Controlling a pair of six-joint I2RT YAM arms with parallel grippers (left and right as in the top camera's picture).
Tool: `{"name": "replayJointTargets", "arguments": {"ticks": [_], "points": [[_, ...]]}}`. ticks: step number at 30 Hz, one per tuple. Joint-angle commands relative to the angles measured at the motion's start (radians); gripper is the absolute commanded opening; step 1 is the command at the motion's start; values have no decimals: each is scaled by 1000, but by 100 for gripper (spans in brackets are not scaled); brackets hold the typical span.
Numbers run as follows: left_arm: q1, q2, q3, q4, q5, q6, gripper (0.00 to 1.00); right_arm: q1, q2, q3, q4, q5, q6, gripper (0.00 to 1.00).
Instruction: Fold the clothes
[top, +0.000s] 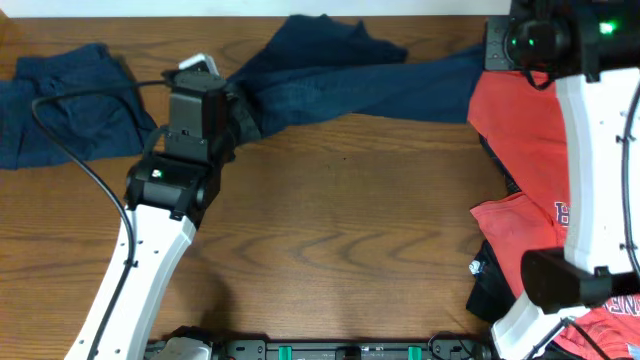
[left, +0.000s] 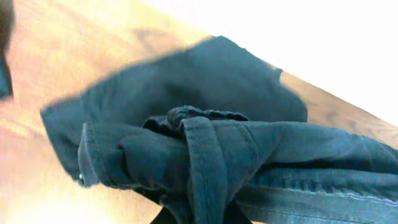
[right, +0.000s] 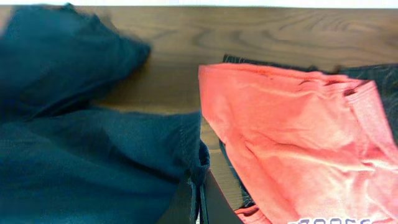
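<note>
Navy shirt (top: 350, 85) stretched across the far side, left gripper (left: 202, 214) and right gripper (right: 200, 199) each clamped on an end.

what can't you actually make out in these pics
Left fingers: wrapped in the navy shirt in left wrist view; under the left arm overhead.
Red shirt lettering: overhead, covered by the right arm and cut by the edge.
Right fingers: mostly cut off by right wrist view's bottom edge.

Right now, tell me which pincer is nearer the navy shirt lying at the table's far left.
Left. The left pincer is just beside that navy shirt; the right pincer is across the table, far right.
</note>
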Motion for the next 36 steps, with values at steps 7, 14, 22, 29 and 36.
{"name": "replayJointTargets", "arguments": {"ticks": [7, 14, 22, 29, 36], "points": [[31, -6, 184, -1, -265, 207, 6, -64, -118, 10, -55, 194, 11, 1], [33, -6, 223, 1, -312, 260, 6, -64, -132, 10, -57, 194, 14, 1], [33, 64, 221, -57, -311, 261, 6, -64, -129, 10, -40, 157, 10, 1], [33, 113, 221, -51, -306, 249, 6, -64, -79, 9, -13, 68, 3, 1], [32, 145, 221, -102, -257, 246, 6, -62, 66, 8, -36, -30, 3, 1]]}}
